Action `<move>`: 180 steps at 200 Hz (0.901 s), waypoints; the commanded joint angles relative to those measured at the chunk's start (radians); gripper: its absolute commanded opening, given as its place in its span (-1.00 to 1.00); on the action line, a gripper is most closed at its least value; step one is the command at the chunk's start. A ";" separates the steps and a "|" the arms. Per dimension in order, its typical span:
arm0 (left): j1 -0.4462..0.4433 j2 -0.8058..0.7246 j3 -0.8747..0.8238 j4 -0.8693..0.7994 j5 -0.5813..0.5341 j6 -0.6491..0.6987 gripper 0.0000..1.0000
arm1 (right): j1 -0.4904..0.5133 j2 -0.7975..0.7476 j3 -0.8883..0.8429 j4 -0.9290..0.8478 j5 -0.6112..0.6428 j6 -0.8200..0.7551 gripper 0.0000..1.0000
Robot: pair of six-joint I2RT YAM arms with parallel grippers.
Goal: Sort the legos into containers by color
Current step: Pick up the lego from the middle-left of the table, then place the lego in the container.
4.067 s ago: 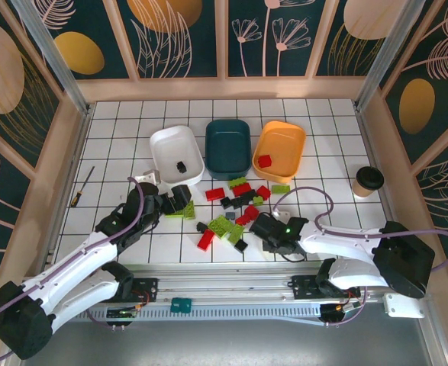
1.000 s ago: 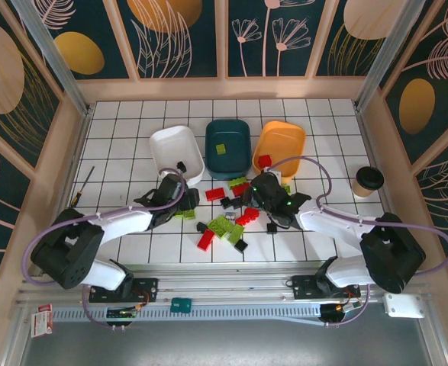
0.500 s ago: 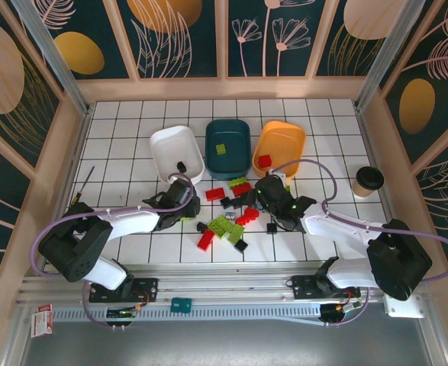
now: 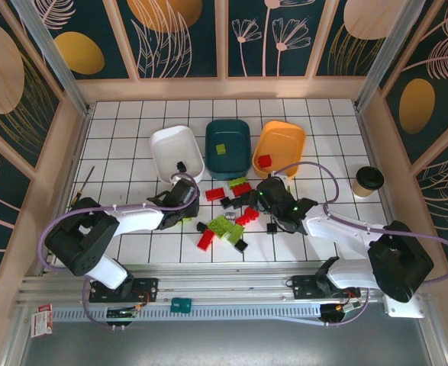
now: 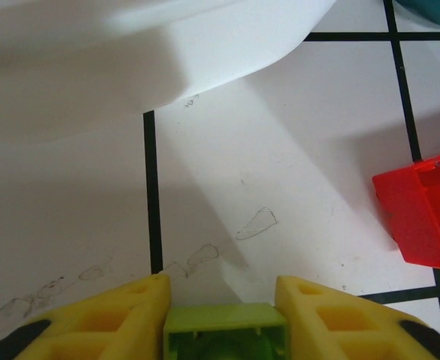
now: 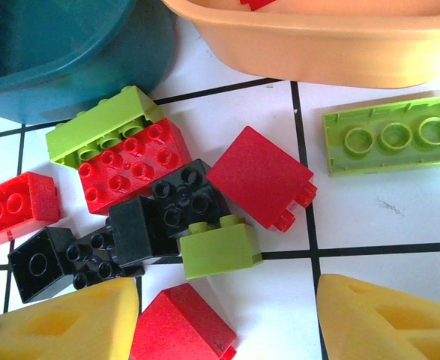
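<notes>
**Left claw closes on a lime green brick beside the white bin**

The lime green brick (image 5: pixel 225 337) rests on the table (image 4: pixel 117 145), left of its middle and just on the near side of the white bin (image 4: pixel 169 143). The left claw (image 5: pixel 224 304) stood wide a second ago and is now closing on the brick, its yellow fingers (image 5: pixel 122 319) on both sides. The brick looks ready to lift and carry to the teal bin (image 4: pixel 237 158), where one green brick already lies. The left arm (image 4: pixel 124 221) lies low, reaching in from the near left corner. The right claw (image 4: pixel 265 194) hangs released over the pile of bricks (image 4: pixel 231 213), on the near side of the orange bin (image 4: pixel 286 143). The right arm (image 4: pixel 346 227) bends in from the near right corner.
</notes>
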 commanded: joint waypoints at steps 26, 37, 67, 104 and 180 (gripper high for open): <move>-0.013 -0.078 0.048 0.008 0.113 -0.053 -0.44 | -0.021 -0.028 -0.018 0.022 0.014 0.024 0.29; -0.014 -0.112 0.065 -0.001 0.116 -0.058 -0.46 | -0.022 -0.034 -0.021 0.023 0.016 0.026 0.29; -0.013 -0.180 0.144 -0.035 0.109 -0.047 -0.48 | -0.022 -0.054 -0.041 0.023 0.013 0.041 0.29; -0.012 -0.079 0.346 -0.086 0.029 0.028 -0.46 | -0.022 -0.063 -0.062 0.036 0.004 0.045 0.29; 0.055 0.386 0.799 -0.126 -0.001 0.087 -0.38 | -0.015 -0.095 -0.081 -0.012 0.014 0.058 0.29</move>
